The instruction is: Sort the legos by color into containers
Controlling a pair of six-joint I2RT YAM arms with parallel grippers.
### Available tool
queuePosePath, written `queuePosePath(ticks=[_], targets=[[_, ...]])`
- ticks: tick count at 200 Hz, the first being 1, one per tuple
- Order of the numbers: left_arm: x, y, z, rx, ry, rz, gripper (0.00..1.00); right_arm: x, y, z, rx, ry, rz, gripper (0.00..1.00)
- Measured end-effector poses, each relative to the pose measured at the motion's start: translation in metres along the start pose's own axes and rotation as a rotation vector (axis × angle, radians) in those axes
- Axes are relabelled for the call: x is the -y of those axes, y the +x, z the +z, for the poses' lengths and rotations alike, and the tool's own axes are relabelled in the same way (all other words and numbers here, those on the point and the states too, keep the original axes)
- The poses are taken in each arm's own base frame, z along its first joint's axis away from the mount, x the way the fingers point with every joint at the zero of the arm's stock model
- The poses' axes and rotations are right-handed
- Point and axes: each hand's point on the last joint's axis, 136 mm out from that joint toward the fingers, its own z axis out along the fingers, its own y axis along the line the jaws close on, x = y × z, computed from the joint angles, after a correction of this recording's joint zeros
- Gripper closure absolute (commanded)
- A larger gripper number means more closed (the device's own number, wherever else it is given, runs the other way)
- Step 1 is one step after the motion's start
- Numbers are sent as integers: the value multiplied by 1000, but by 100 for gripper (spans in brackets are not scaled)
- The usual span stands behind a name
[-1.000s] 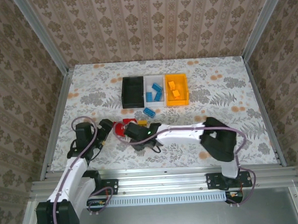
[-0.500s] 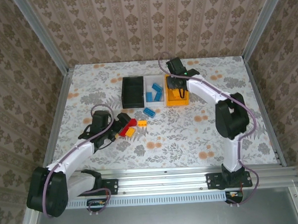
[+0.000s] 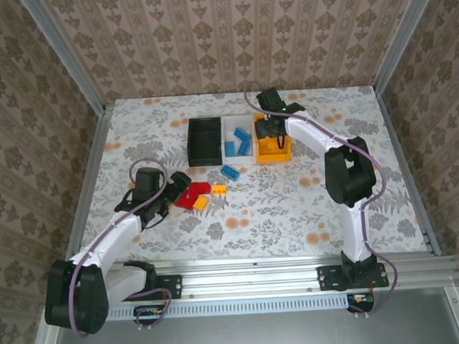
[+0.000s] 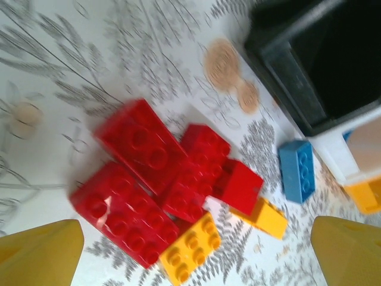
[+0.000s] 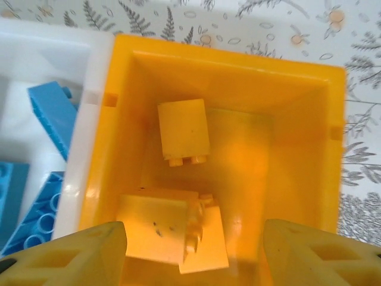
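Legos, glossy studded red blocks, lie heaped on the flowered table under the left gripper, spread wide and empty. The right gripper, likewise open and empty, hangs over the smooth yellow bin holding yellow bricks.

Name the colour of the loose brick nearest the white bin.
Blue: the small rectangular plastic brick, clearest in the left wrist view.

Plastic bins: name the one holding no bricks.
The black rectangular plastic bin, leftmost; the white bin holds blue bricks, the orange-yellow bin yellow ones.
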Motion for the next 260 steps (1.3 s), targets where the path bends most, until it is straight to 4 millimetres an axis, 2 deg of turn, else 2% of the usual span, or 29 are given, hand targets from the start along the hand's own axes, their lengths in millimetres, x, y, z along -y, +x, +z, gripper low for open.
queuePosePath(ticks=[8,14,22,32,37,47,59,70,80,94,104,130,157,189,220,243,260], targets=[[-3,-7,0,17,-21,-13,0,0,-3,-11,20,-6,6,36],[-5,-12,1,29,-36,-25,7,0,-5,-21,39,-13,9,35],[-7,-16,3,41,-54,-46,24,-3,-5,-35,64,-25,13,35],[-11,-19,6,49,-79,-68,53,-9,-2,-55,99,-45,14,35],[-13,-20,8,49,-93,-83,57,-14,1,-65,114,-57,11,35],[-17,-21,12,45,-137,-105,54,-27,9,-82,137,-87,-3,35],[-19,-24,16,33,-204,-134,40,-46,20,-102,166,-131,-21,36],[-15,-28,19,27,-239,-152,34,-62,34,-116,178,-168,-45,36],[-11,-32,22,30,-253,-178,26,-73,47,-124,178,-193,-62,36],[-11,-30,27,22,-272,-213,22,-78,65,-131,175,-216,-71,36],[-17,-26,30,10,-298,-236,24,-75,77,-134,169,-220,-63,36],[-31,-16,41,-23,-379,-300,35,-61,94,-146,178,-227,-31,37],[-32,-13,53,-36,-425,-329,35,-48,100,-170,228,-253,11,37],[-28,-21,60,-8,-450,-332,36,-37,105,-193,284,-282,38,37],[-23,-32,64,28,-457,-323,46,-33,112,-195,288,-285,41,37],[-26,-32,68,26,-473,-319,46,-29,121,-192,277,-281,45,37],[-29,-31,73,17,-485,-311,42,-28,124,-192,276,-281,45,36]])
